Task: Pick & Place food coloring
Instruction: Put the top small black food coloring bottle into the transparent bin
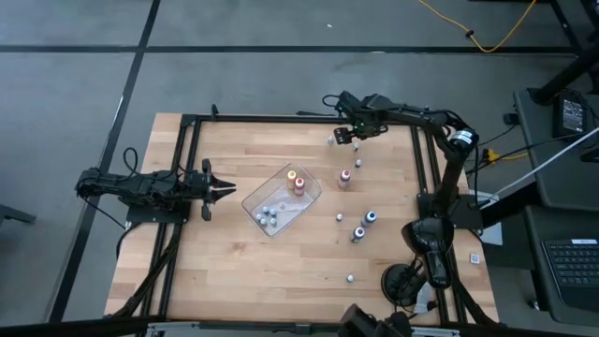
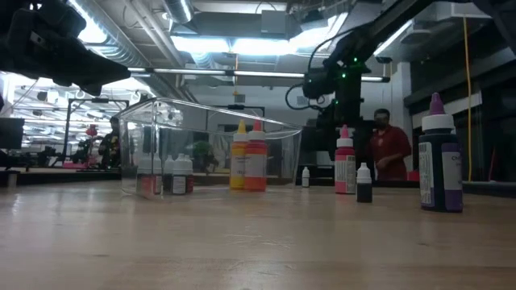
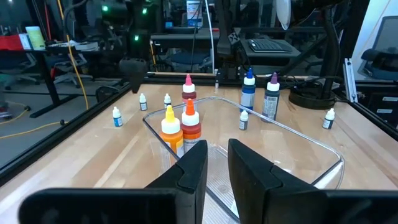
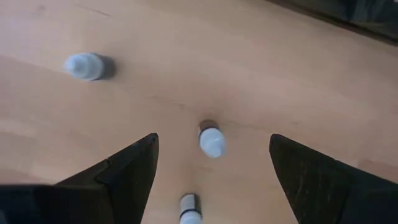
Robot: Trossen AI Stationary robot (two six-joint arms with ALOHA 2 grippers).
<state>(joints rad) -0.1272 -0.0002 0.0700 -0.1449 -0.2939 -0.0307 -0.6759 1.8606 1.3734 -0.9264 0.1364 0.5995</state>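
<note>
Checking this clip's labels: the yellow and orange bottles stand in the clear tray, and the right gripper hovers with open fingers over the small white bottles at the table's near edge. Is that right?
Not quite. The right gripper is at the table's far edge, not the near one, as the high view shows. The rest holds: its fingers are open above small white bottles, and the yellow bottle and orange bottle stand in the clear tray.

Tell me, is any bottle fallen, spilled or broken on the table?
Nothing stands out. The bottles that show clearly stand upright, some inside the clear tray, others loose on the table. No spill shows on the wood.
</note>
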